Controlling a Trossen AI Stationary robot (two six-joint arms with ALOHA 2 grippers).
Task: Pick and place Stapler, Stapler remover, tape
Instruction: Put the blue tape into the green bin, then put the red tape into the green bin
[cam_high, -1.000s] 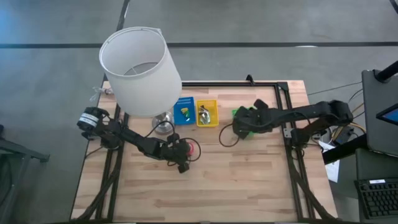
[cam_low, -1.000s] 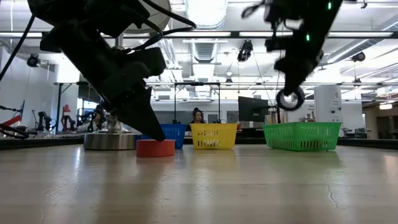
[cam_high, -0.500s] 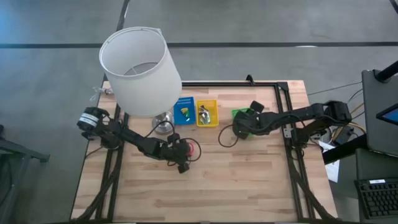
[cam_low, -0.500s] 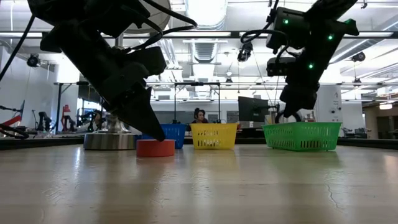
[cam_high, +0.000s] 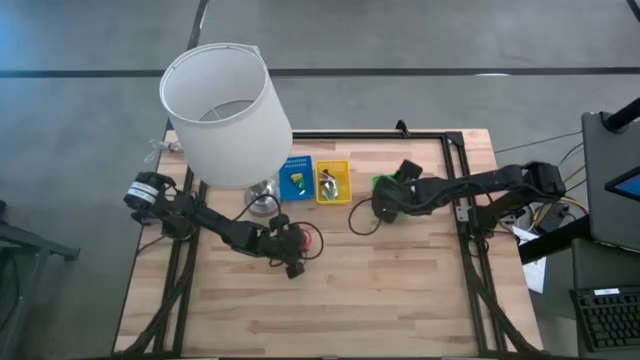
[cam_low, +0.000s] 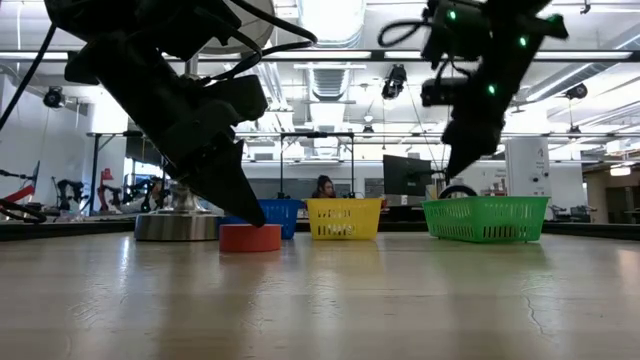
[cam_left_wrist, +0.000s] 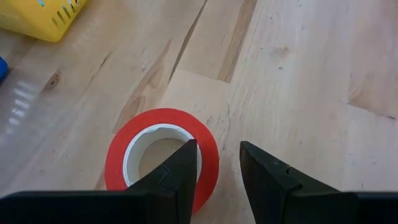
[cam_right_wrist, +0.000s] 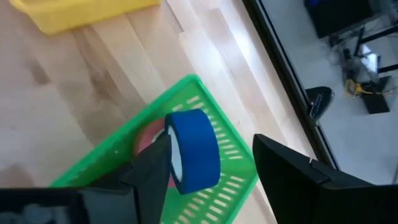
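**Tape drop over the green basket, red roll lined up on the left**

Tape is the story on both sides of the table. Right gripper (cam_right_wrist: 211, 180) hangs above the green basket (cam_right_wrist: 118, 152), fingers spread wide, and a blue tape roll (cam_right_wrist: 193, 149) sits on edge inside it, resting over a pinkish roll beneath. The fingers flank the blue roll without clamping it, so this reads as a release: the basket appears to be the home for tape, and the jaws are wide so the roll can settle.

Over on the left, the left gripper (cam_left_wrist: 217, 171) is low on the wooden table (cam_high: 400, 290), at about seven o'clock from the yellow basket (cam_high: 333, 183). One finger sits inside the pale core of the red tape roll (cam_left_wrist: 161, 155), the other outside the ring, straddling its wall. The fingers are part-way apart and not visibly pinching, so nothing is grasped for certain yet. That straddle looks like the sensible way to grip a flat ring lying on the board.

Stapler remover (cam_high: 327, 185) lies in the yellow basket, with the blue basket (cam_high: 295, 178) at nine o'clock beside it.
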